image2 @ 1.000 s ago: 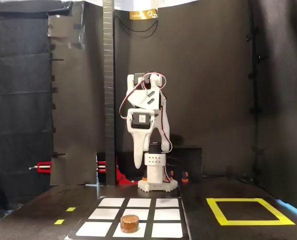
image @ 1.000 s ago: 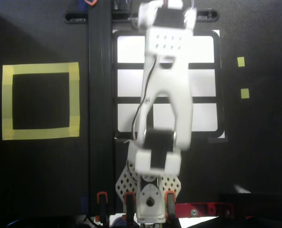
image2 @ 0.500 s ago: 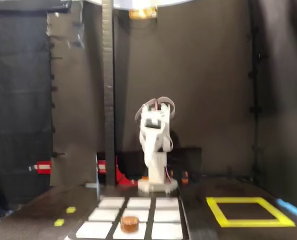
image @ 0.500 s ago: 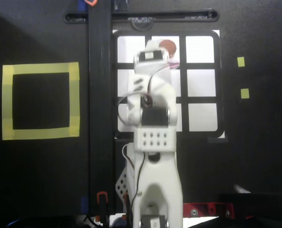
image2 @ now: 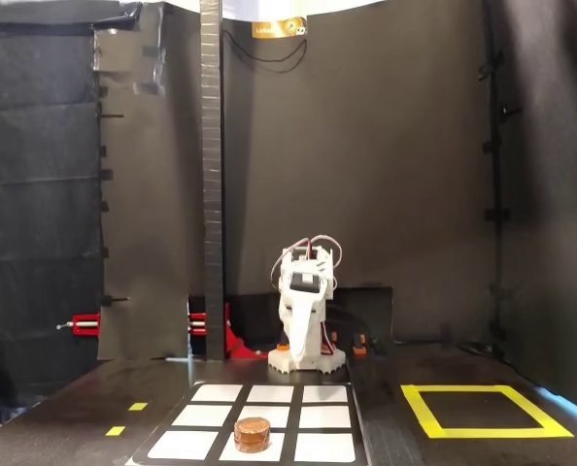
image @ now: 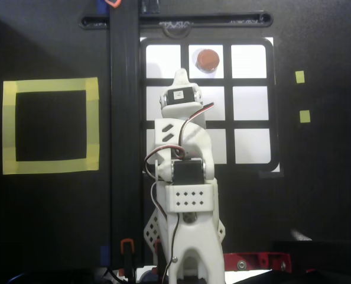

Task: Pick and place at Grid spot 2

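Note:
A round brown disc (image: 208, 60) lies in Grid spot 2 (image: 221, 52), the middle white cell of the grid row farthest from the arm's base. In the fixed view the disc (image2: 253, 434) sits in the nearest row's middle cell (image2: 280, 449). My white arm reaches forward from its base over the grid. My gripper (image: 180, 76) points toward the grid, its tip over the black border just left of the disc's cell, apart from the disc. In the fixed view the gripper (image2: 295, 342) reaches forward, toward the camera. Its jaws look shut and hold nothing.
A yellow-tape square outline (image: 50, 86) lies left of the grid in the overhead view and on the right in the fixed view (image2: 458, 388). A long black bar lies flat between them. Two small yellow markers (image: 299, 77) (image: 305, 116) lie right of the grid.

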Controlling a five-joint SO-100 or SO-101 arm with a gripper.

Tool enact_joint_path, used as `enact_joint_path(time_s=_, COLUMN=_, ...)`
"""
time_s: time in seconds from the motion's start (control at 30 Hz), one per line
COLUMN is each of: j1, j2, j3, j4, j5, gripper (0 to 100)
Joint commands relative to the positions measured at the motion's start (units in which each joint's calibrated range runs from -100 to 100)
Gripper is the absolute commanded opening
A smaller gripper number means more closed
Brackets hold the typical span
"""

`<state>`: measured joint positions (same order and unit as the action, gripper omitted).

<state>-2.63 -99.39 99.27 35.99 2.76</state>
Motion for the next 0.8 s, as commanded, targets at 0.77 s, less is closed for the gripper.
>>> enact_joint_path(time_s=0.77, j1=1.2, j2=-0.4, j3=0.6, j4=9.3, j5=-1.3, gripper=0)
